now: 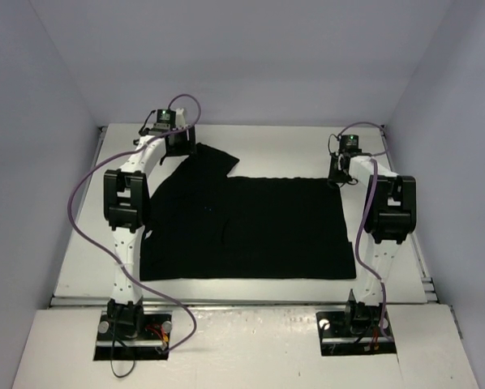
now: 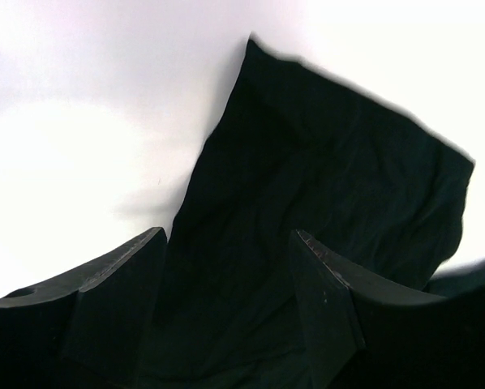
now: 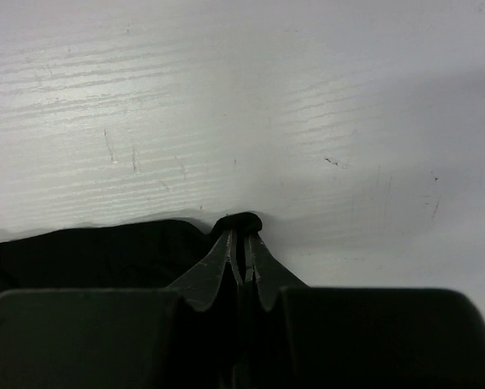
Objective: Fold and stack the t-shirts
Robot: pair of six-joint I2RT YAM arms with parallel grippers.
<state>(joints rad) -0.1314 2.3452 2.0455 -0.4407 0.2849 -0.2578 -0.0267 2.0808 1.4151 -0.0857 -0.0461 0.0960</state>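
Top external view: the black shirt [image 1: 251,227] lies spread flat on the table [image 1: 267,142] between the two arms.
Shirt from right gripper [image 1: 337,174]: its far corner sits at the fingertips, and the cloth runs from there to the gripper's left and back toward the arm bases.
Right gripper grip: jaws together, clamped on that corner. In the right wrist view [image 3: 241,235] a small nub of shirt [image 3: 105,251] bulges just past the tips.
Sleeve [image 1: 210,158]: spread out toward the left gripper [image 1: 176,139].
Left gripper state: jaws apart [image 2: 226,235], with the sleeve [image 2: 324,178] stretching ahead between the fingers [image 2: 121,275]. I cannot tell whether they touch it.
Writing: any marking on the shirt is too small or too dark to read.
Table near right gripper: white [image 3: 226,97], fine grain, with a few dark scratches ahead of the tips.
Cables [image 1: 84,219]: purple, looping along each arm.
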